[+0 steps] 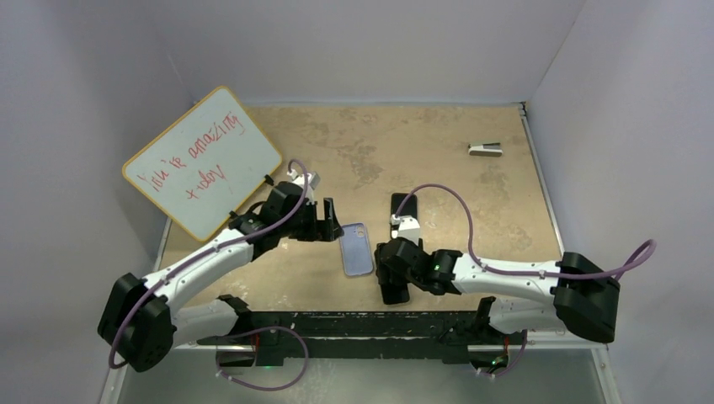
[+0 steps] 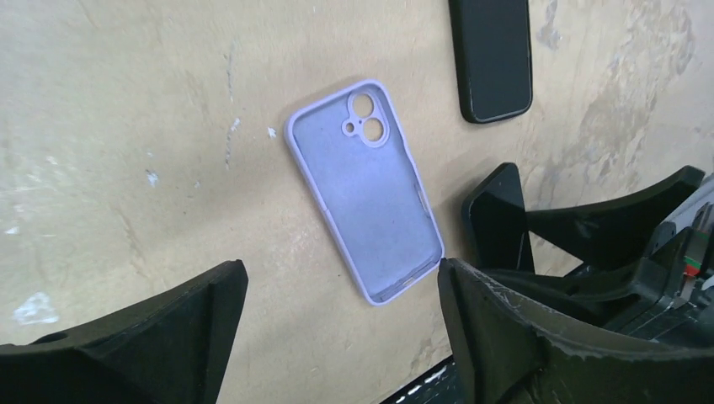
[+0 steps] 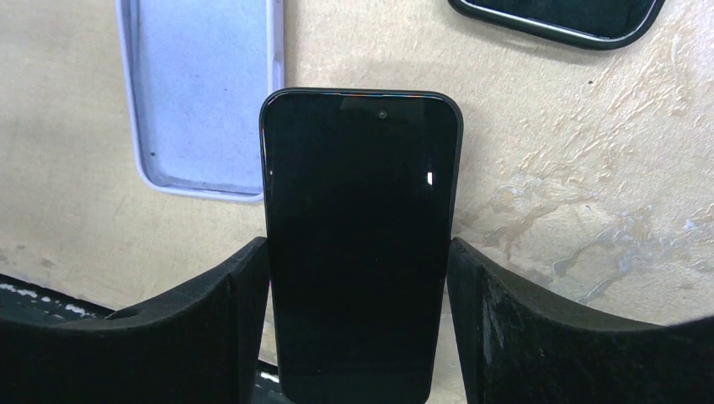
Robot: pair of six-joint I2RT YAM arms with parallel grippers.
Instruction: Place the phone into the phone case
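With your right gripper [image 3: 358, 252] clamping the phone [image 3: 360, 168] by its long edges just right of the empty phone case [image 2: 366, 198] and your left gripper [image 2: 341, 268] wide open beside it, the carry comes next: shift left, align, press in.

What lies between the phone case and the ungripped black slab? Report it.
Only bare table separates the phone case from the black slab; the left wrist view shows it.

Thin lavender-white shell phone case [image 1: 357, 249]: on tabletop [image 1: 438, 143], just beyond left pincer [image 1: 330, 220].
Glossy black rectangular phone [image 3: 360, 202]: between right pincer [image 3: 358, 257] fingers, right of case.
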